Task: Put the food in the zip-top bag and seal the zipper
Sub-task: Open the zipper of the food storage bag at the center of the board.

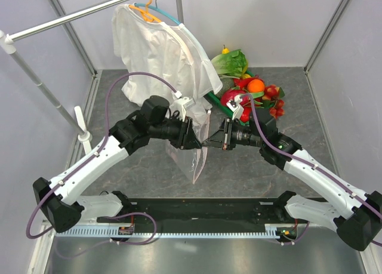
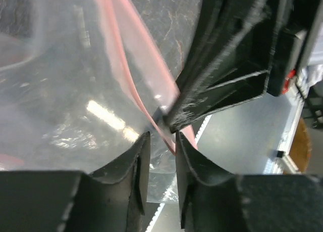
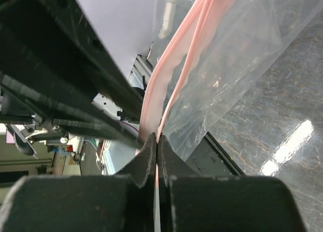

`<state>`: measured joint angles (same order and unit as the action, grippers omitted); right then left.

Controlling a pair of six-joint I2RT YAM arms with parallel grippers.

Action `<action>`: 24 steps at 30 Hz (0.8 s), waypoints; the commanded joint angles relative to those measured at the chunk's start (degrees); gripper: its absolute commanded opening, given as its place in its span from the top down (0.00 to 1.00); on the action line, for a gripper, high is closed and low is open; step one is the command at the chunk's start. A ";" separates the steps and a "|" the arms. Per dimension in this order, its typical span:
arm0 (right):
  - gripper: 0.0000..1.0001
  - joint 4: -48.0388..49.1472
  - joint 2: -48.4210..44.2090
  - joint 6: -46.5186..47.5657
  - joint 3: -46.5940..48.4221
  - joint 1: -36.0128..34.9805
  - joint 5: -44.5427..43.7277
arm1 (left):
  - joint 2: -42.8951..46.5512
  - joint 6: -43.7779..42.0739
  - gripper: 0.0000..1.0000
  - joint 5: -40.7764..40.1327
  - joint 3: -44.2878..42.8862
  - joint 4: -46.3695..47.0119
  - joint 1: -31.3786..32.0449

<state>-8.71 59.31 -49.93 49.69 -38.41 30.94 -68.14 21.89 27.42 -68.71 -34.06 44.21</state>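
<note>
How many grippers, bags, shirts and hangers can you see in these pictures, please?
Grippers: 2 (left gripper, right gripper)
Zip-top bag: 1
White shirts: 2
Hangers: 2 (orange hanger, teal hanger)
Total: 7

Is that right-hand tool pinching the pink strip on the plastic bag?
Yes: in the right wrist view the right tool has its fingers pressed together with the pink zipper caught between them.

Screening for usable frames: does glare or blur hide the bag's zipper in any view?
Left wrist: a glare streak on the zip-top bag, zipper soft but readable; right wrist: zipper clear, glare only on the table; top external: evenly lit, zipper too small to judge.
</note>
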 commanded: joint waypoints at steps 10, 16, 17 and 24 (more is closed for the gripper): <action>1.00 5.80 -1.04 -0.52 1.20 -0.87 3.51 | -1.82 8.96 0.59 8.44 2.70 6.20 -8.00; 1.00 4.68 -1.12 0.45 1.90 -1.14 3.26 | -3.23 7.21 0.65 5.46 1.30 4.28 -7.38; 1.00 3.36 -1.21 2.28 2.34 -1.14 2.64 | -3.32 5.20 0.85 4.58 0.43 2.88 -7.47; 1.00 -21.98 -2.18 17.90 9.88 2.02 -1.49 | 2.47 -1.76 0.98 9.40 -7.84 -10.13 -12.21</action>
<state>-14.37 58.81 -44.31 52.34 -38.46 32.05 -70.91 25.78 33.15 -70.83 -37.89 34.65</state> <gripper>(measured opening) 0.010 0.029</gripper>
